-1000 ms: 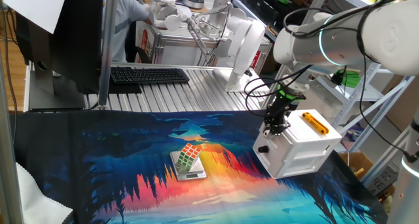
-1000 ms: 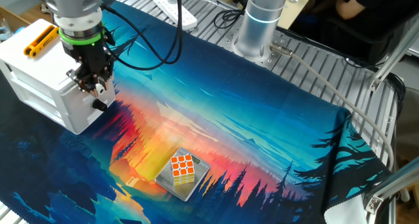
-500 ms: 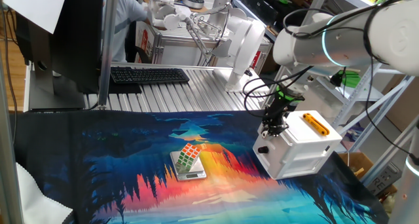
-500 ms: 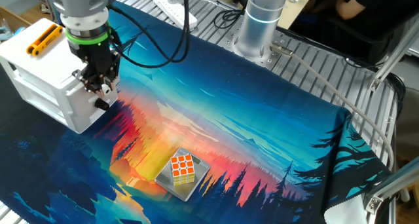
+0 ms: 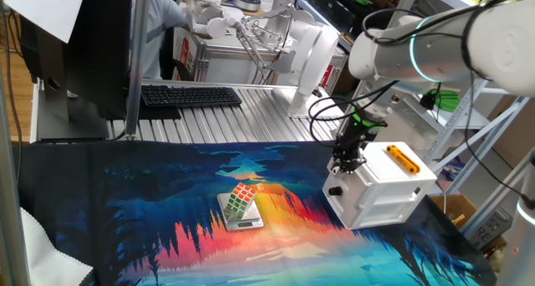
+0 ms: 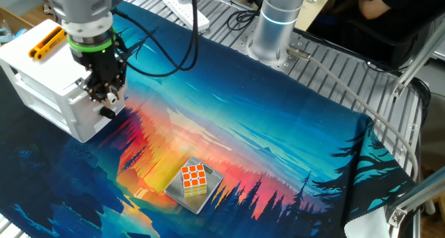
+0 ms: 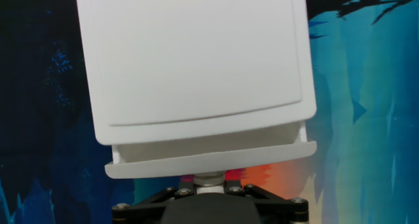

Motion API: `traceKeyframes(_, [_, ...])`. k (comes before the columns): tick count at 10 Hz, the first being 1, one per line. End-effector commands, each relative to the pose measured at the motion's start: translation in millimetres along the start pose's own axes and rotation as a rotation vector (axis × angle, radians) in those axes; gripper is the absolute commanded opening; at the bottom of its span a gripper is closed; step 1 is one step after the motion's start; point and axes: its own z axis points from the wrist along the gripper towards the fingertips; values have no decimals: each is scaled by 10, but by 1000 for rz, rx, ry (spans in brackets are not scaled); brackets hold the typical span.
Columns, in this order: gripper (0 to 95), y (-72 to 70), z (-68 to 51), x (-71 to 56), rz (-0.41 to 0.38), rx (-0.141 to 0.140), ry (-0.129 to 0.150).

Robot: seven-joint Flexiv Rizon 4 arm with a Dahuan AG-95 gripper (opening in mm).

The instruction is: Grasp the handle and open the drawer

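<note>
Gripper (image 5: 345, 163) sits at the upper front edge of the white cabinet (image 5: 386, 190), fingers pointing down — clenched on the handle, whose pale knob shows between the fingers. From the hand view, the drawer (image 7: 209, 157) shows as a white lip sticking out a little past the cabinet top, just above the fingers. A lower black knob (image 6: 106, 112) stays free below. Nearby on the printed cloth (image 6: 264, 120), a cube (image 6: 194, 179) rests on a small scale (image 5: 242, 222).
</note>
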Motion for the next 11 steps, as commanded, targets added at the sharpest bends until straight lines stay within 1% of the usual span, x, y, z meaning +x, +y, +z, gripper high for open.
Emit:
traceKeyframes(1, [0,22,63,12,1,-1,-8])
traceKeyframes(2, [0,26,94,28,3,-2,-8])
traceKeyframes(3, [0,17,76,38,-1,-1,-4])
traceKeyframes(4, [0,1,45,59,-4,0,-7])
traceKeyframes(5, [380,0,43,60,0,3,-11])
traceKeyframes(7, [760,16,72,64,11,4,-21])
traceKeyframes(11, [760,33,79,64,6,4,-23])
